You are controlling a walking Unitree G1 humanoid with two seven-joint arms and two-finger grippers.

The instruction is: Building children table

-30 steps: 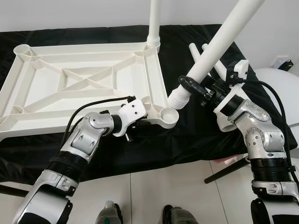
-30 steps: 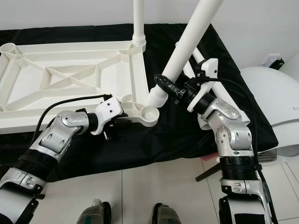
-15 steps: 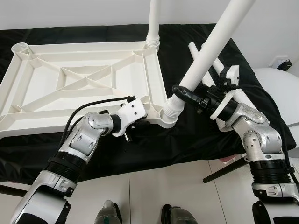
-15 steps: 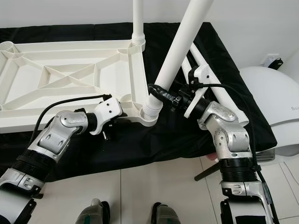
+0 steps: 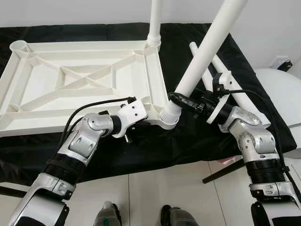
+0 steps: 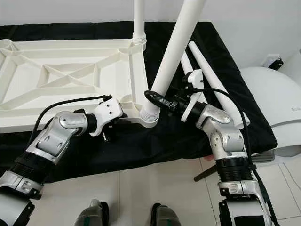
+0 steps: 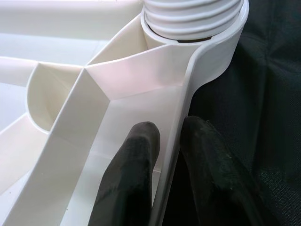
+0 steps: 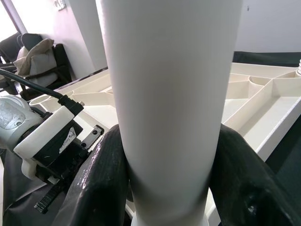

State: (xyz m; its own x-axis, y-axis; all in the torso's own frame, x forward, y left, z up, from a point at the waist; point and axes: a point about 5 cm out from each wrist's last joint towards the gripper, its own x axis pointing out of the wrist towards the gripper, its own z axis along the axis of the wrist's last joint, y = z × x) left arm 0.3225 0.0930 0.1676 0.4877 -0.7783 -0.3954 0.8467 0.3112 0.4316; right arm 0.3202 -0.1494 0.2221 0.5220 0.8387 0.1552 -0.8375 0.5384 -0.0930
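Right end effector (image 5: 181, 100) is clamped around the tilted white leg (image 5: 203, 51), its threaded end sitting in the upside-down tabletop's (image 5: 84, 82) near corner socket, while the left end effector (image 7: 164, 155) pinches that tabletop's rim.

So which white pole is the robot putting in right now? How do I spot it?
Find the big white tabletop lying upside down on the black cloth. At its near right corner, the leg leans in the socket, with the right gripper clamped low on it. The far-corner leg stands straight; two spares lie flat.
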